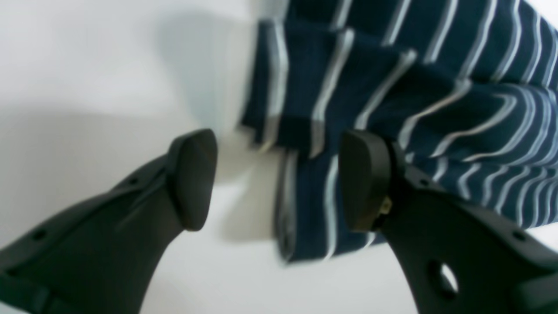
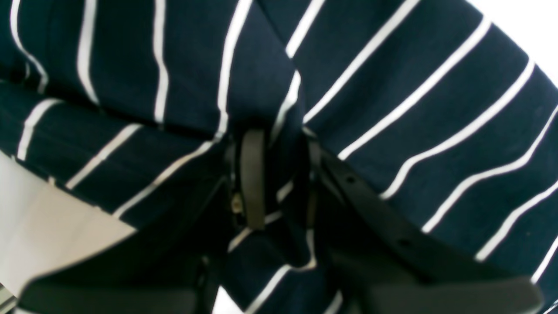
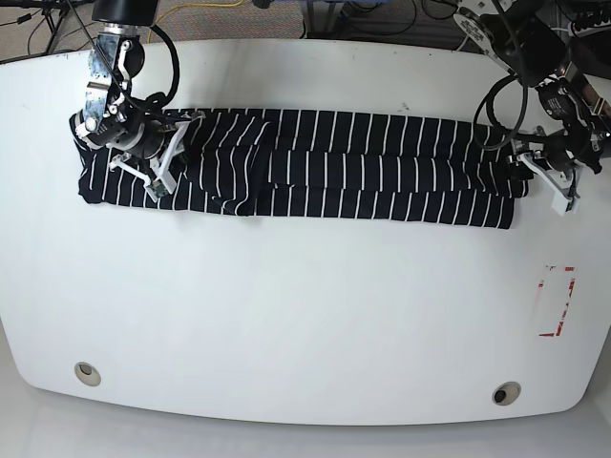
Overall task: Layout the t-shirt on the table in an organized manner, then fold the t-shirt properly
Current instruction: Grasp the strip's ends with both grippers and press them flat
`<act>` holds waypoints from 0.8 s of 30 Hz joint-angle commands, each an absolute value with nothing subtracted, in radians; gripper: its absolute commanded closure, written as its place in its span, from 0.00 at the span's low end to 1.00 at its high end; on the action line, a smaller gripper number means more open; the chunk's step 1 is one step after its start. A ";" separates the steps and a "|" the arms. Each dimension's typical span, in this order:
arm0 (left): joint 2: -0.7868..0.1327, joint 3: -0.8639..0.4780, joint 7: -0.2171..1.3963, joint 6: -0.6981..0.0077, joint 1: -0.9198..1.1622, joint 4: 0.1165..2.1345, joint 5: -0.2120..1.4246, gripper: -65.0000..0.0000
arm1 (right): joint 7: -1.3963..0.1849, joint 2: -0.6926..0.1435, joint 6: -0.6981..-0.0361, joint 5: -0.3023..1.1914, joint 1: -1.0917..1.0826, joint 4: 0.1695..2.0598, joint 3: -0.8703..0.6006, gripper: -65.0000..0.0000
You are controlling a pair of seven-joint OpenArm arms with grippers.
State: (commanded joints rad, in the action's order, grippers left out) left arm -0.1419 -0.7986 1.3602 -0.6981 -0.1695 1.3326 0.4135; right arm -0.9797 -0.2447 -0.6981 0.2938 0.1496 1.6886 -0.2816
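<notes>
— Black fingers [image 1: 192, 179] fill your left wrist view's bottom: the left gripper [image 1: 279, 179] gapes, holding nothing, blurred t-shirt [image 1: 392, 109] edge between.

— And your right gripper [image 2: 279, 179]?

— Pinched on fabric; its tips are buried. Across the table [image 3: 305, 315], the t-shirt's long axis spans the frame's upper part, left to right.

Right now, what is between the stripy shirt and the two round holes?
Only bare white table, in the base view, separates the t-shirt from both holes.
</notes>
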 joint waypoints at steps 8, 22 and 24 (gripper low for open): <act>-0.136 -0.731 1.317 -0.698 -0.170 1.288 0.414 0.37 | -0.980 -0.243 -0.698 0.294 0.150 1.689 -0.280 0.83; -0.124 -0.582 1.314 -0.698 -0.134 1.382 0.409 0.93 | -0.980 -0.240 -0.698 0.295 0.150 1.689 -0.282 0.83; -0.122 -0.575 1.319 -0.698 -0.114 1.457 0.414 0.93 | -0.980 -0.240 -0.698 0.295 0.150 1.689 -0.283 0.83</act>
State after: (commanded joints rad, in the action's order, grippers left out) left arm -0.1220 -0.5746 1.3188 -0.6981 -0.1143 1.4569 0.4135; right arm -0.9797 -0.2401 -0.6981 0.2954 0.1496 1.6886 -0.2831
